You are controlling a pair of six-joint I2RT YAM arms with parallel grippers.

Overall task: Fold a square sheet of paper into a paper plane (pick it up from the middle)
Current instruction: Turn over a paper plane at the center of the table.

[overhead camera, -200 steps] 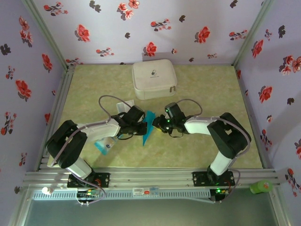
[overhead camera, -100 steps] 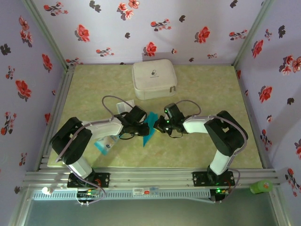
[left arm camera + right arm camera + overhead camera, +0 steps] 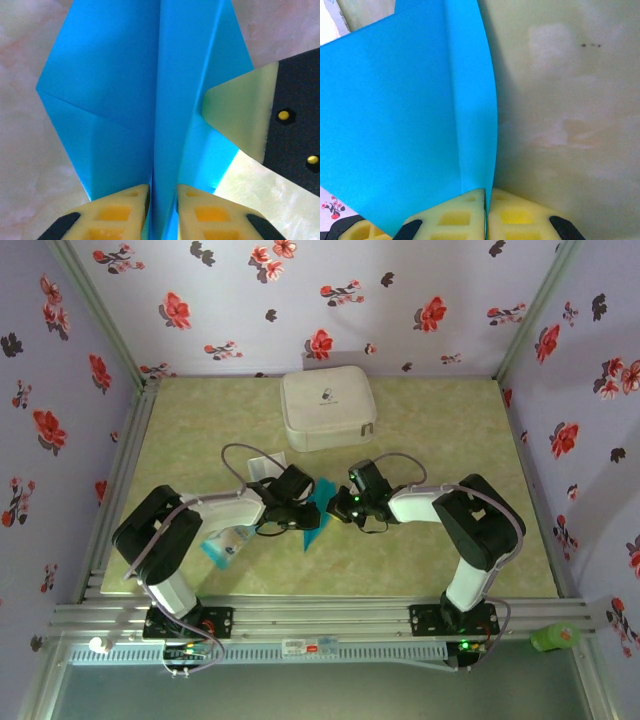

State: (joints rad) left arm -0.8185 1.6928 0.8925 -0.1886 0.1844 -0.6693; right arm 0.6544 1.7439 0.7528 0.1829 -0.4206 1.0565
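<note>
Now the left gripper (image 3: 164, 194) and right gripper (image 3: 485, 199), both at the half-folded paper plane (image 3: 115, 90), are close together, the left one easing open.

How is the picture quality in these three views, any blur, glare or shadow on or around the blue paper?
Top external: even, soft light, the blue paper small and coarse. Left wrist: creases sharp, the table washed pinkish, a bright patch lower right. Right wrist: the paper vividly saturated, the right gripper's fingers slightly soft, pale glare blotches on the table.
</note>
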